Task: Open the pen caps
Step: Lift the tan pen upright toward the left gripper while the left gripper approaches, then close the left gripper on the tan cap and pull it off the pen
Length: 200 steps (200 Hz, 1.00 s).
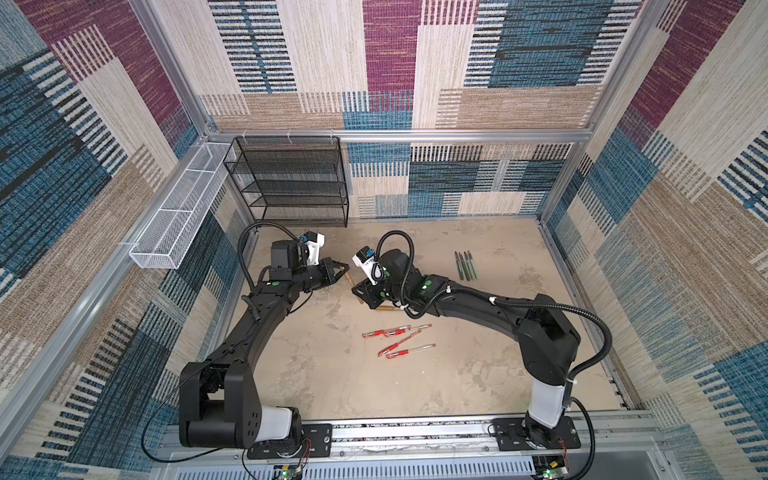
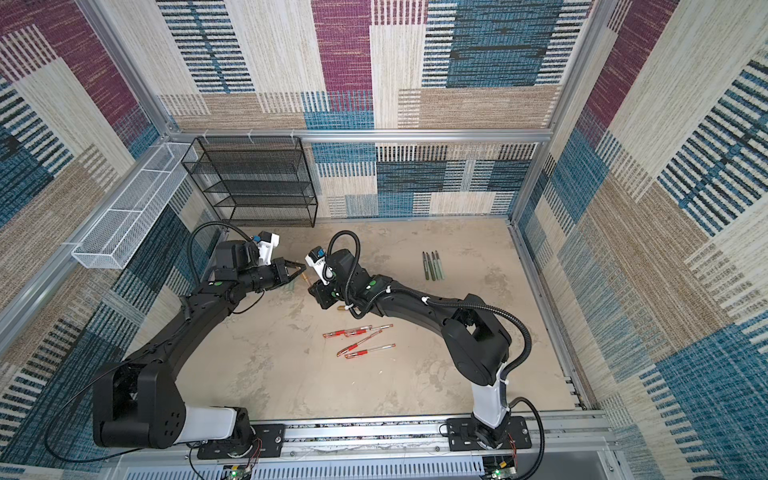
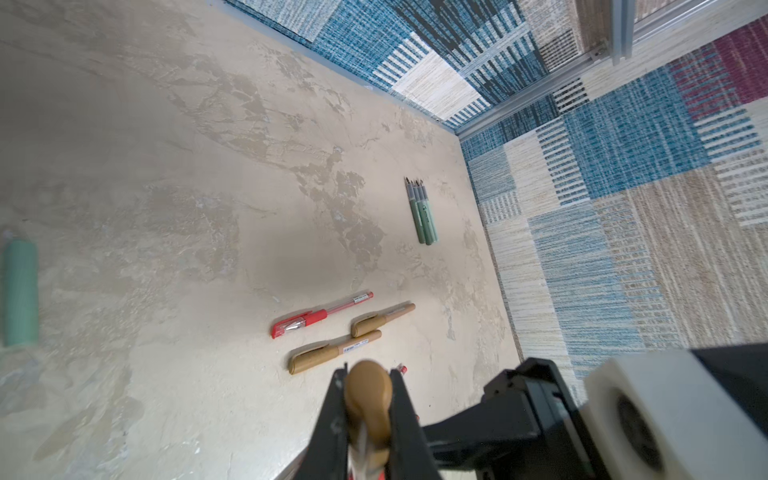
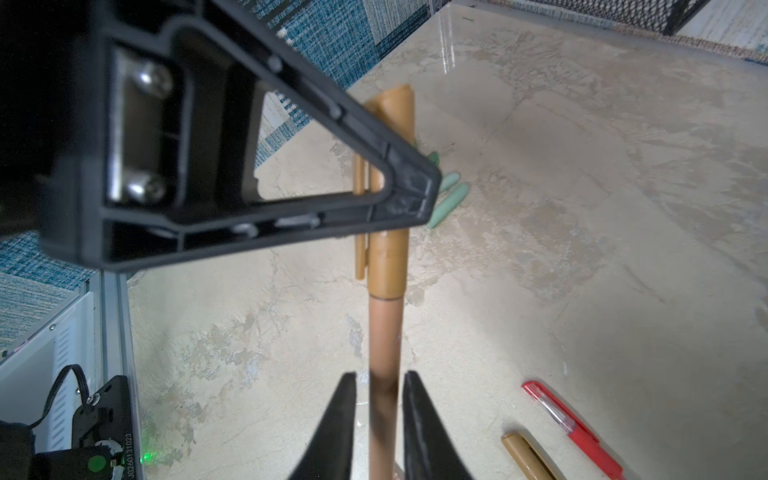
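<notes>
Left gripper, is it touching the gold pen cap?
Touching. Left wrist view: the left gripper clamps the gold pen cap between its jaws.

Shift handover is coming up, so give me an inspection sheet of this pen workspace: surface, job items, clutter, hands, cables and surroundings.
Surface: beige mottled table.
Job's things: gold pen between the hands, gold cap still on; two capped gold pens; four red pens, capped; four uncapped green pens; loose green caps.
Clutter: nothing seen.
Hands: left hand shut on the gold cap; right hand open around the pen's body.
Cables: black hoses loop over both wrists.
Surroundings: black mesh shelf, white wire basket, patterned walls.
</notes>
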### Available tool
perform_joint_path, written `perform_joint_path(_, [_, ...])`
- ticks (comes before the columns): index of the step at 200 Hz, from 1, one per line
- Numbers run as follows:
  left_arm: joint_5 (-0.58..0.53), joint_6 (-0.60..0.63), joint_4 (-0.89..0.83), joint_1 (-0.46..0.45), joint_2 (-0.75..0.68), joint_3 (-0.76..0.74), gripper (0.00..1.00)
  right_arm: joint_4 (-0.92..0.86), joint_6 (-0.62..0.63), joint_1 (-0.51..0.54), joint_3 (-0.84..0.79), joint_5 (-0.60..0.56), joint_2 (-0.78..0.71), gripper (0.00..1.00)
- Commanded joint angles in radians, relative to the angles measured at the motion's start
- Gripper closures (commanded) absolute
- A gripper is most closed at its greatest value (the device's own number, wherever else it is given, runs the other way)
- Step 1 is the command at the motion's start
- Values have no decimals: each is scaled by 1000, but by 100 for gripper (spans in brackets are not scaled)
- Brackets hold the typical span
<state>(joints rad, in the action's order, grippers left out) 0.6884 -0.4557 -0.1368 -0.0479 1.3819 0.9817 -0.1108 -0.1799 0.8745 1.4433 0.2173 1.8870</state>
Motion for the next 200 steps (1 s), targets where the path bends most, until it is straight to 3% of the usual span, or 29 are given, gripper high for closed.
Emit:
perform_joint_path(1, [-10,23,12,0,-4,5,100,14,3,1,29,6,15,65])
perform_joint_path(53, [-14,30,6,1,-7,6,100,-31,22,1,102,2,75,63])
perform_joint_path(116, [-16,35,2,2,-7,11,100,-44,19,1,87,14,88,100])
perform_joint_path(200, [-14,80,-63,37,1,87,100,18,-35,6,-133,22,-6,100])
